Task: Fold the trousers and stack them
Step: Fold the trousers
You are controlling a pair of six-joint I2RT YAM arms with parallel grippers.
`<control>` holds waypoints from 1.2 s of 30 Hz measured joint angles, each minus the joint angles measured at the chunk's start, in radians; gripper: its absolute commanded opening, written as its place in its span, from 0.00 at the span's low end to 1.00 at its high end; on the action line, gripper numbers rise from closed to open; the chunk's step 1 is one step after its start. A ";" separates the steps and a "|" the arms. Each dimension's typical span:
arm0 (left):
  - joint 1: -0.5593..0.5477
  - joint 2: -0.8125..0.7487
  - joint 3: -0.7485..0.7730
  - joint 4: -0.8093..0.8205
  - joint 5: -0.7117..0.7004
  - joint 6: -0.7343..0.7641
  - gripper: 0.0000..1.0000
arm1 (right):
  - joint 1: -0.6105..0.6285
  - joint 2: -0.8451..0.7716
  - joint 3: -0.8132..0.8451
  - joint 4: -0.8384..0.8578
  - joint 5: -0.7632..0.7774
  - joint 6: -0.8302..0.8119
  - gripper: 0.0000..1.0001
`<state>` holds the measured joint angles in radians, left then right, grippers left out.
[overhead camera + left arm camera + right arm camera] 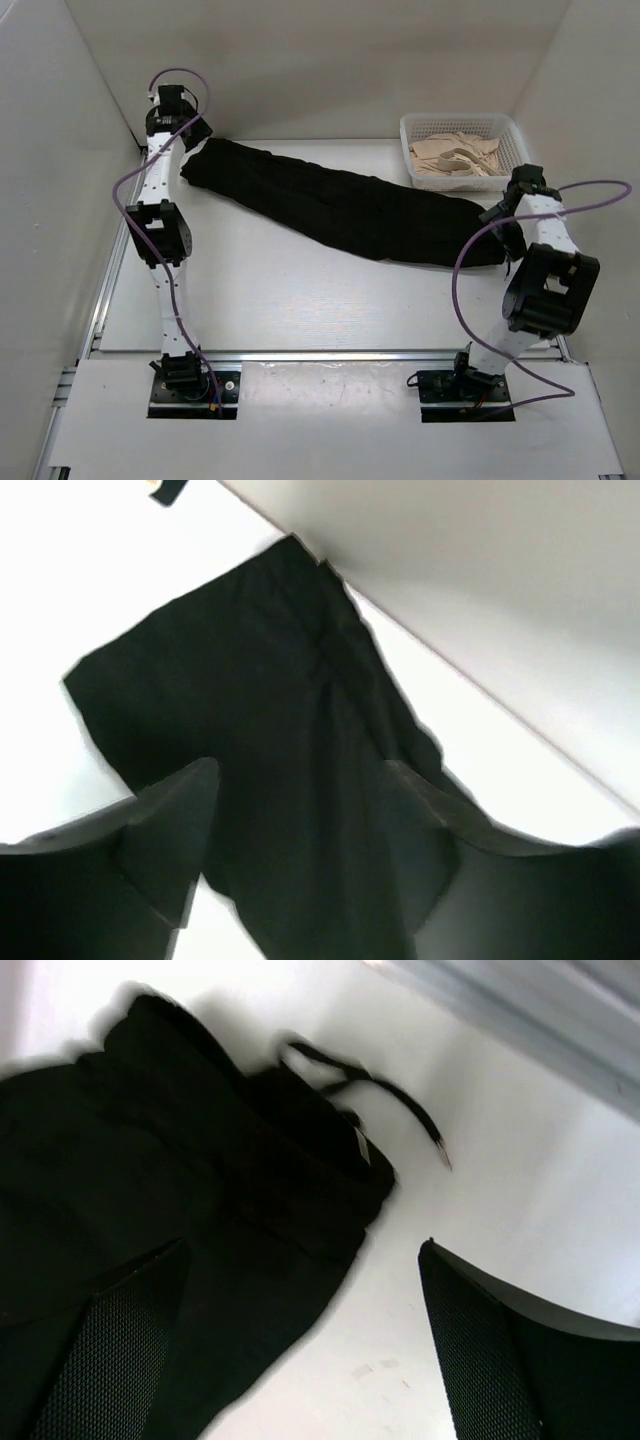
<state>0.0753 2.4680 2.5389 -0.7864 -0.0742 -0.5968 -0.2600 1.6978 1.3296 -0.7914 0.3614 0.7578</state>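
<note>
1. Top external view: the trousers lie as a long black band across the table, from far left to right.
2. Handling, judged: soft, light and limp; pinch each end through all layers.
3. The left gripper and right gripper hover over the ends, fingers spread, holding nothing.
4. The basket stands far right.
</note>
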 measured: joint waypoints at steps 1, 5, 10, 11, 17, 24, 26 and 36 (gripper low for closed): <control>0.000 -0.039 -0.047 0.006 0.003 0.006 0.30 | -0.004 -0.027 -0.034 0.003 -0.011 0.000 1.00; 0.004 -0.196 -0.229 0.010 0.008 0.061 0.51 | -0.100 -0.177 -0.249 0.053 -0.159 0.000 1.00; 0.021 -0.227 -0.332 0.008 0.062 0.056 1.00 | -0.164 -0.216 -0.393 0.079 -0.294 -0.011 1.00; 0.021 -0.209 -0.337 -0.003 0.075 0.054 1.00 | -0.162 -0.216 -0.400 0.093 -0.314 -0.012 1.00; 0.029 -0.029 -0.311 -0.041 0.133 0.027 1.00 | -0.157 -0.154 -0.400 0.231 -0.388 -0.007 0.95; 0.029 0.092 -0.155 -0.064 0.169 -0.046 1.00 | -0.149 -0.011 -0.342 0.357 -0.414 0.031 0.78; 0.027 0.128 -0.111 -0.063 0.174 -0.065 0.87 | -0.130 0.030 -0.302 0.378 -0.416 0.045 0.69; 0.027 0.221 -0.023 -0.066 0.214 -0.109 0.10 | -0.040 0.135 -0.172 0.389 -0.374 0.093 0.00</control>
<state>0.1020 2.6888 2.5160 -0.8524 0.1398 -0.7059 -0.3000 1.8332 1.1580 -0.4019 -0.0124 0.8509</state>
